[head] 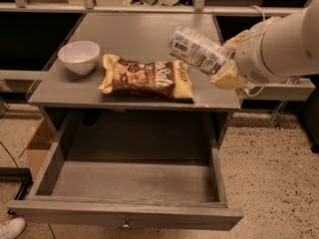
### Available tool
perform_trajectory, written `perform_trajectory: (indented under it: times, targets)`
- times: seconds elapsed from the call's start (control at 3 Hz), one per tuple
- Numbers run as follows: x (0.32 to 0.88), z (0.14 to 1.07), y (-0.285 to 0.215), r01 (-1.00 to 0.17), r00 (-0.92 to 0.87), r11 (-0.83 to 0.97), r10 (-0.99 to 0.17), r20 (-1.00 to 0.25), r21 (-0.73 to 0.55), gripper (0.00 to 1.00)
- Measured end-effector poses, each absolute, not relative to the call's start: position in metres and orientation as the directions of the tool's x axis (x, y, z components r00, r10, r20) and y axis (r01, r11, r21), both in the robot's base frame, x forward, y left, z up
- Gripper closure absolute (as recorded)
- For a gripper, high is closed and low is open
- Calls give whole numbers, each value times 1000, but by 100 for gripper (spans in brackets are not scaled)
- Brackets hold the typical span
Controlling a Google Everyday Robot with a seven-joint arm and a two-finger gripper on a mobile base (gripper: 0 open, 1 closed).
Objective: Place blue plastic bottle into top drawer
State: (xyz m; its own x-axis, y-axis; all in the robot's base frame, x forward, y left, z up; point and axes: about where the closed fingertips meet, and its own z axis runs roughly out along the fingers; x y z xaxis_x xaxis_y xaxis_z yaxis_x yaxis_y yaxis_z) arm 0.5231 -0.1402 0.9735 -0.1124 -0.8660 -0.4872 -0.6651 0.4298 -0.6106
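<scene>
The blue plastic bottle [197, 50] hangs in the air over the right part of the grey table, lying tilted with its end pointing up and left. My gripper [225, 59] is shut on the bottle's right end, with one cream finger [228, 77] under it and another above. The white arm reaches in from the right edge. Below the table top, the top drawer [124, 215] is pulled fully open toward the camera. Its grey inside is bare and a small metal knob [125, 225] shows at front centre. The bottle sits above and behind the drawer's right rear corner.
A brown-yellow chip bag [145, 77] lies flat on the grey table [144, 29], just left of the bottle. A white bowl [79, 56] stands at the table's left edge. A cardboard box [37, 143] sits on the speckled floor to the left, and a white shoe [10, 228] at the bottom left.
</scene>
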Motion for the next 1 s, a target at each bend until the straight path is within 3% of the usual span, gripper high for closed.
perform_trajectory:
  times: [1.0]
  targets:
    - [469,944,-106,-682,-76,425,-850,-520,-595,100]
